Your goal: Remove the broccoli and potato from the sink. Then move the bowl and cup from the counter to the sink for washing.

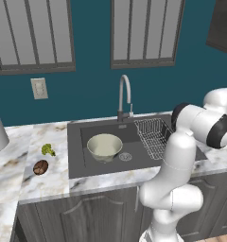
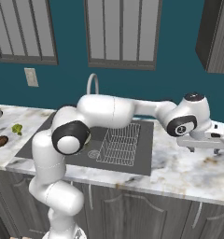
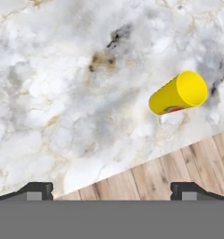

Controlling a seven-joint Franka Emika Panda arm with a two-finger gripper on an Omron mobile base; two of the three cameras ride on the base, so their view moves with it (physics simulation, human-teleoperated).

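Gripper (image 3: 112, 189): fingers spread wide, nothing between them. In the hand view the two dark tips sit at the far corners of the bottom edge. In the right base view the hand hangs above the marble to the right of the basin, at the end of the outstretched arm.

Wood floor (image 3: 179, 168): a strip of brown boards past the counter's edge, in the hand view just above the finger tips.

Cup (image 3: 178, 93): small, bright yellow, on the bare marble in the hand view, seen at a slant with its open mouth showing. It stands near the counter's edge, clear of the fingers and off to one side of them.

Counter (image 1: 44, 182): white marble with grey and brown veining over dark grey cabinets, running on both sides of the basin.

Potato (image 1: 40, 167): dark reddish-brown oval, on the marble left of the basin, nearer the front edge.

Broccoli (image 1: 48, 150): small yellow-green floret, on the marble just behind the potato, apart from it.

Sink (image 1: 80, 160): dark grey rectangular basin with a round drain.

Bowl (image 1: 104, 146): wide, cream inside, greenish-beige outside, upright in the left part of the basin, just beside the drain.

Wire rack (image 1: 153, 134): in the right part of the basin.

Faucet (image 1: 125, 97): curved chrome, at the back rim.

Wall outlet (image 1: 39, 88): pale plate on the teal wall, behind the left stretch of marble.
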